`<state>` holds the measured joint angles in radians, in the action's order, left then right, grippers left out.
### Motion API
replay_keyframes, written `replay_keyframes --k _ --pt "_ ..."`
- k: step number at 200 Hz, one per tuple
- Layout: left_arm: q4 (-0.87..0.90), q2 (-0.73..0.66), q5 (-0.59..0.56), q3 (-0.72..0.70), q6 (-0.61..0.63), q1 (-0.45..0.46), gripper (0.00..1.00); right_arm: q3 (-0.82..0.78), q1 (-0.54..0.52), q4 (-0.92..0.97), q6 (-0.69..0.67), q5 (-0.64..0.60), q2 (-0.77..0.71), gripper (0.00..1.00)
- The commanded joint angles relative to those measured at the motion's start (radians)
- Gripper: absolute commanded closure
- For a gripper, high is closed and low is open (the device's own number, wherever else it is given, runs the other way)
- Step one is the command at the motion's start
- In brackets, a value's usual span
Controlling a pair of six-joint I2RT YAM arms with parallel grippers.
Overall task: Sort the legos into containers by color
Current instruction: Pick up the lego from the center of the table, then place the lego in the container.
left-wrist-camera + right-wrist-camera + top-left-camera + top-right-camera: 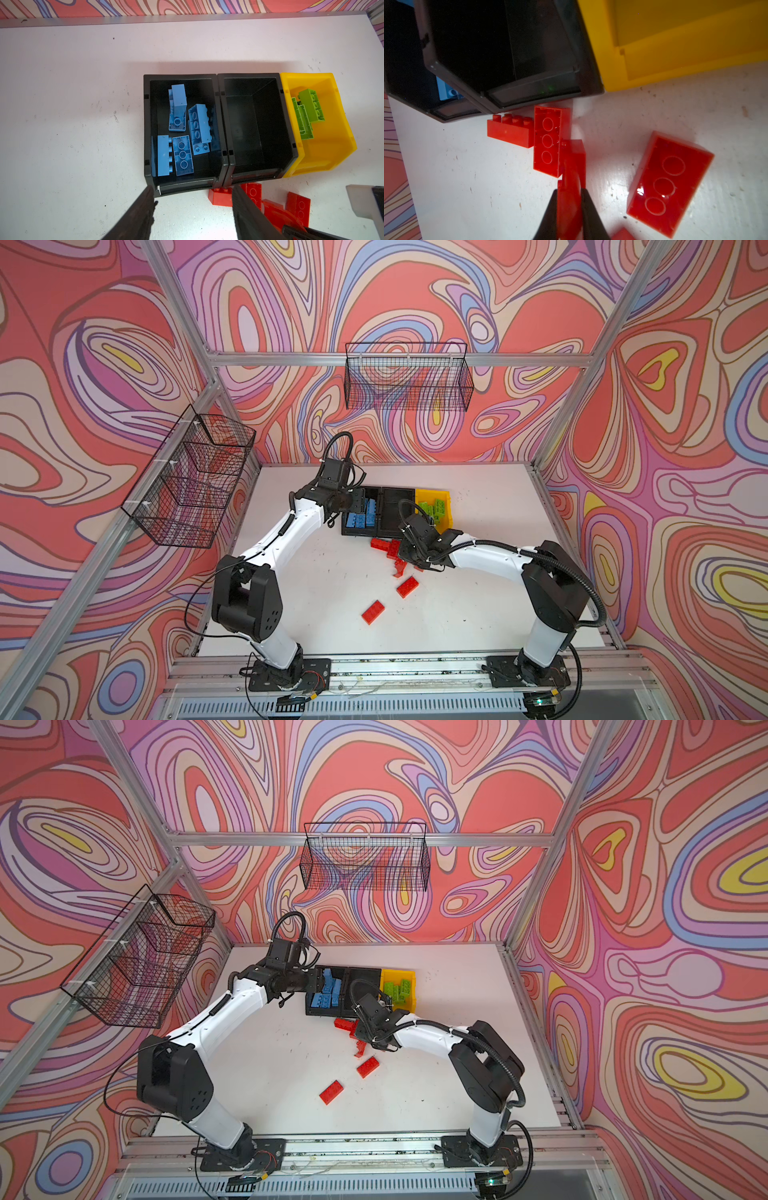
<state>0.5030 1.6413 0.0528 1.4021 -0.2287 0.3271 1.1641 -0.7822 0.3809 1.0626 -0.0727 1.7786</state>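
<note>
The right end effector (pixel 570 209) is pinched narrow on the red arch piece (pixel 573 160). Its jaws press the two flat side faces at the near end (whether the far end touches the counter (pixel 467 176) I cannot tell). The piece looks like hard, glossy, hollow plastic: light and stiff, but probably slick. Held this far from its middle, it may swivel in the grip, so a hold nearer the centre of the flat faces would likely be steadier.

Just beside it lies an overturned red brick (pixel 548 141), its underside tubes showing. Next to that a studded red brick (pixel 510 133) sits by the front lip of the middle black bin (pixel 533 91), which is empty. Another overturned red brick (pixel 668 182) lies apart on the counter.

The left black bin (pixel 180 76) holds the blue bricks (pixel 182 155) and the yellow bin (pixel 332 149) holds the green bricks (pixel 309 106). Two more red bricks (pixel 407 587) lie loose nearer the robot's base. The left end effector (pixel 193 214) hangs near the bins, jaws partly apart and holding nothing.
</note>
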Motion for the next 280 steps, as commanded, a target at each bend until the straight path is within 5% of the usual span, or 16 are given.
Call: replay_keyframes --k 1,64,109,213,280 --pt "0.003 -0.028 0.01 -0.008 0.0 -0.005 0.38 0.024 -0.006 0.054 -0.011 -0.033 -0.052 0.89" --pt "0.003 -0.029 0.022 -0.009 -0.009 -0.006 0.38 0.198 0.02 0.147 -0.142 -0.123 -0.056 0.9" --pt "-0.002 -0.064 0.038 -0.029 -0.049 -0.003 0.38 0.326 0.129 0.089 -0.278 -0.07 0.052 0.89" --pt "-0.055 -0.275 0.133 -0.408 -0.25 0.004 0.35 0.646 0.208 0.074 -0.458 0.027 0.38 0.84" --pt "-0.075 -0.286 0.127 -0.482 -0.299 0.058 0.36 0.665 0.213 0.051 -0.458 0.048 0.441 0.82"
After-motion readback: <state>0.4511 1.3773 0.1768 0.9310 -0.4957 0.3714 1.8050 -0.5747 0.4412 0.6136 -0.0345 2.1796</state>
